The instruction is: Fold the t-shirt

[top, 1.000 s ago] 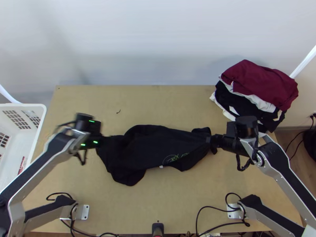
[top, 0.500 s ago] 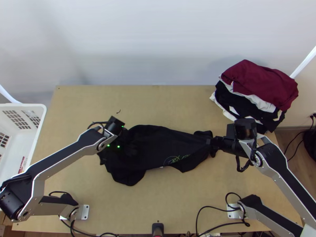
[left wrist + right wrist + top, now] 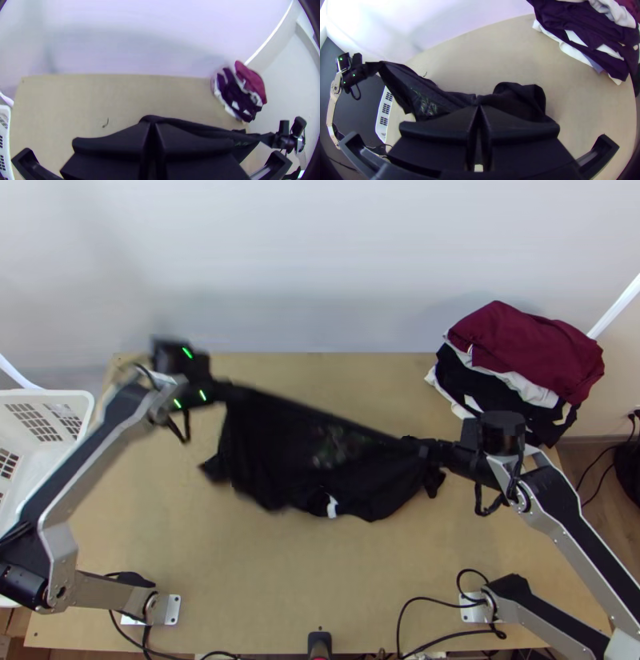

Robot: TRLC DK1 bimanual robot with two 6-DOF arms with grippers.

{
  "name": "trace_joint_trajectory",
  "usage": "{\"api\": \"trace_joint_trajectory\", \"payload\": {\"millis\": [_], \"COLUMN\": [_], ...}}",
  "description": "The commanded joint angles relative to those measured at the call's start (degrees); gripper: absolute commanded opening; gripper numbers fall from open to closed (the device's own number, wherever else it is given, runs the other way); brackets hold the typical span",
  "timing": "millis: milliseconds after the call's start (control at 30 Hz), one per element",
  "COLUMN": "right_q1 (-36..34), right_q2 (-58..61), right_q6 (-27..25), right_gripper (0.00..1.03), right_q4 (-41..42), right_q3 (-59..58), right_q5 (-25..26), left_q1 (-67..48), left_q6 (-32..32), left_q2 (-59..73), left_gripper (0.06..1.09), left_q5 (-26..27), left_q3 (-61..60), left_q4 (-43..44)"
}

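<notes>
The black t-shirt [image 3: 320, 456] is stretched between both grippers, its far edge pulled taut and its left part lifted off the table, while the lower part hangs bunched with a white tag near the middle. My left gripper [image 3: 232, 391] is raised at the shirt's far left corner; in the left wrist view the same gripper [image 3: 153, 125] is closed on the black cloth. At the shirt's right end sits my right gripper [image 3: 432, 450], well above the table. The right wrist view has this gripper [image 3: 478, 105] pressed together on the shirt [image 3: 520, 100], with a loose flap beside it.
A pile of clothes [image 3: 524, 352], maroon on top with black and white beneath, lies at the table's far right corner. On the left stands a white basket [image 3: 76, 400]. Cables run along the near edge of the wooden table [image 3: 320, 572].
My left gripper has moved up and toward the table's far side from over the shirt, lifting and stretching its left part. The right gripper has stayed nearly still.
</notes>
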Motion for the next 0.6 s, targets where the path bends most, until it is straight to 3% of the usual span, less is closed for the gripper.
{"api": "trace_joint_trajectory", "payload": {"millis": [0, 100, 367, 567], "right_q1": [-0.5, -0.3, -0.3, 2.1], "right_q2": [0.5, 2.1, 12.0, 18.0], "right_q6": [0.1, 0.5, 0.4, 0.6], "right_gripper": [0.03, 0.03, 0.03, 0.03], "right_q4": [1.7, 2.1, 11.2, 13.0], "right_q3": [2.8, 2.8, 1.0, 2.9], "right_q5": [3.0, 3.1, 3.1, 3.1], "left_q1": [2.1, 1.7, 1.4, 4.0], "left_q6": [-2.3, -2.3, -2.4, 0.1], "left_q2": [0.4, -0.1, -0.4, -1.1], "left_gripper": [0.10, 0.10, 0.10, 0.10], "left_q5": [-1.5, -1.5, -1.6, -1.8], "left_q3": [8.9, 9.7, -1.9, -9.2], "left_q4": [-3.0, -4.9, -0.7, -0.2]}}
